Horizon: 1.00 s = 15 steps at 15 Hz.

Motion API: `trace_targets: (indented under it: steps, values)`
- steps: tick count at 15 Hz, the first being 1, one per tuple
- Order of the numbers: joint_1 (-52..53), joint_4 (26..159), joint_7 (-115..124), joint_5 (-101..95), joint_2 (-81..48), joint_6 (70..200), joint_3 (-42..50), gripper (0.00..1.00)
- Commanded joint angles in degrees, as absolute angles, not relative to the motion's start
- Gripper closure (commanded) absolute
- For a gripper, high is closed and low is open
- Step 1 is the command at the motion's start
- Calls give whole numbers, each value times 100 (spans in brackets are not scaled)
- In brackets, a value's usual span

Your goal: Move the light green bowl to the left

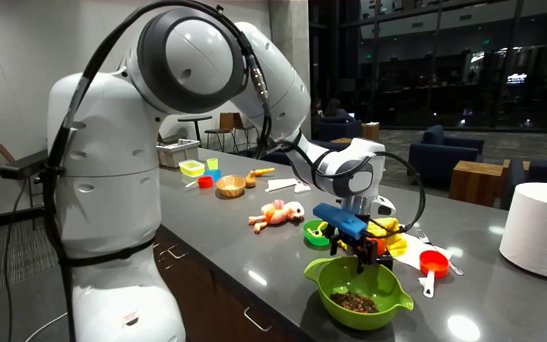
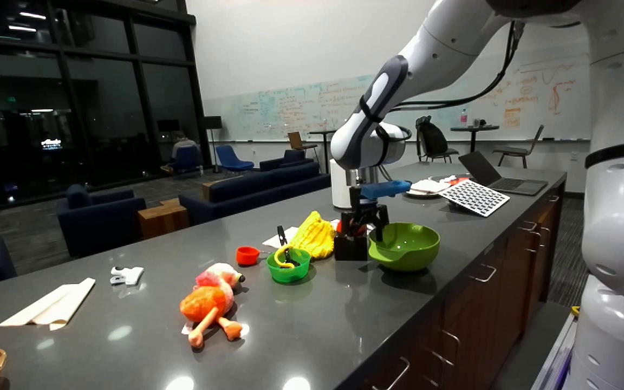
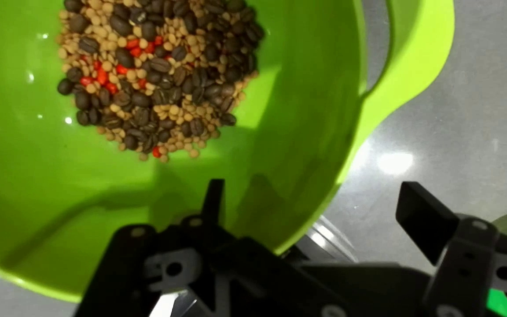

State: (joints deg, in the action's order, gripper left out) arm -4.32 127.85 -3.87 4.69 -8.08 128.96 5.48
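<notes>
The light green bowl [image 1: 361,317] stands upright on the counter near its front edge, with brown, tan and red bits inside. It also shows in an exterior view [image 2: 407,261] and fills much of the wrist view [image 3: 306,105], where its loop handle is at the upper right. My gripper [image 3: 313,182] is open, fingers pointing down. In the wrist view one finger is over the bowl's inside and one is outside, with the rim between them. I cannot tell whether either finger touches the bowl. In both exterior views the gripper [image 1: 347,261] [image 2: 363,236] is at the bowl's rim.
A black box [image 2: 350,248] with something orange-red stands close beside the bowl. A darker-green cup [image 1: 317,240], a yellow cloth [image 1: 390,241], a red measuring cup [image 1: 434,260] and a pink-orange plush toy [image 1: 277,213] lie around. A paper towel roll [image 1: 537,232] stands farther off.
</notes>
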Motion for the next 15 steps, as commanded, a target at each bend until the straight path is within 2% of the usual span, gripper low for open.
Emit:
trace_targets:
  steps: [1, 3, 4, 5, 7, 14, 15]
  values:
    - [-527, 12750, -312, 461, -831, 12856, 556, 0]
    - [-554, 12748, -322, 481, -835, 12837, 555, 0]
    - [-565, 12744, -339, 493, -840, 12830, 552, 6]
    - [-572, 12743, -360, 505, -840, 12818, 548, 26]
    - [-585, 12738, -380, 529, -848, 12799, 545, 39]
    - [-583, 12732, -347, 506, -868, 12733, 548, 94]
    - [-582, 12722, -296, 487, -859, 12652, 555, 95]
